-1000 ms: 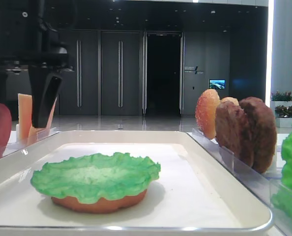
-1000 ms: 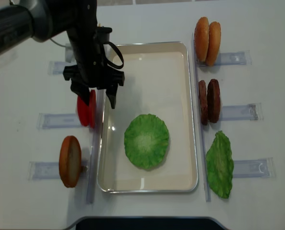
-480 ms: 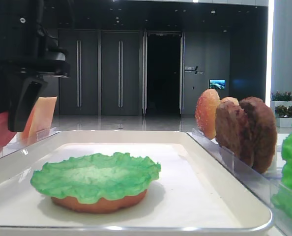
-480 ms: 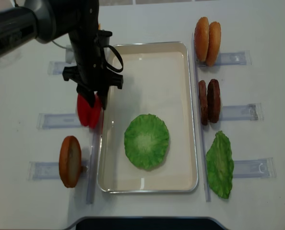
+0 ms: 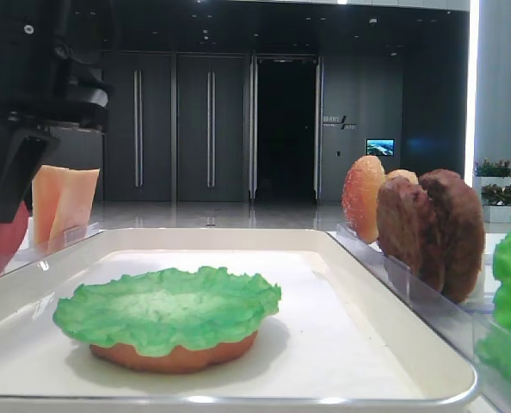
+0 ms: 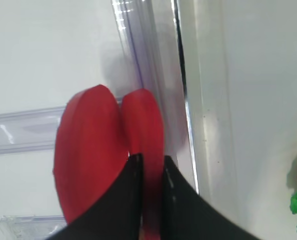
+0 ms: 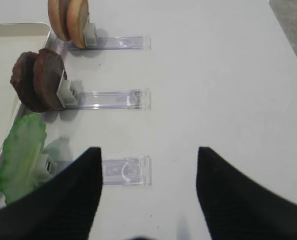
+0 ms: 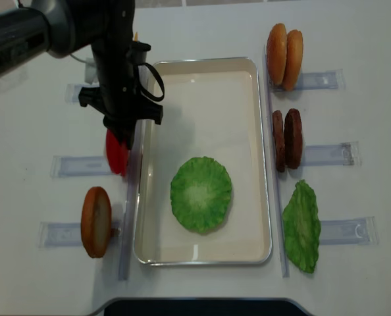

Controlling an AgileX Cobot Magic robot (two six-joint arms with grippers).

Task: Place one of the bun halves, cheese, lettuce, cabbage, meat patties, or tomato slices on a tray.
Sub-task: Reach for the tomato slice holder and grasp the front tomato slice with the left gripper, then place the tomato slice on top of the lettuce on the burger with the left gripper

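Note:
Two red tomato slices [image 8: 116,157] stand on edge in a clear holder just left of the white tray [image 8: 202,82]. My left gripper [image 6: 149,170] comes down from above and is shut on the tomato slice [image 6: 146,117] nearer the tray; the other slice [image 6: 86,150] leans against its left finger. On the tray a green lettuce leaf [image 8: 201,194] lies on a flat bun half [image 5: 174,357]. My right gripper [image 7: 148,165] hangs open with nothing between its fingers, over bare table right of the holders.
Right of the tray, clear holders carry two bun halves [image 8: 284,56], two meat patties [image 8: 286,138] and a lettuce leaf [image 8: 302,224]. On the left stand a bun half [image 8: 95,220] and cheese slices [image 5: 62,202]. The tray rim lies close beside the held slice.
My left gripper shifted left from the tray's edge onto the tomato slices and its jaws closed on the slice nearer the tray. The right gripper shows no earlier view.

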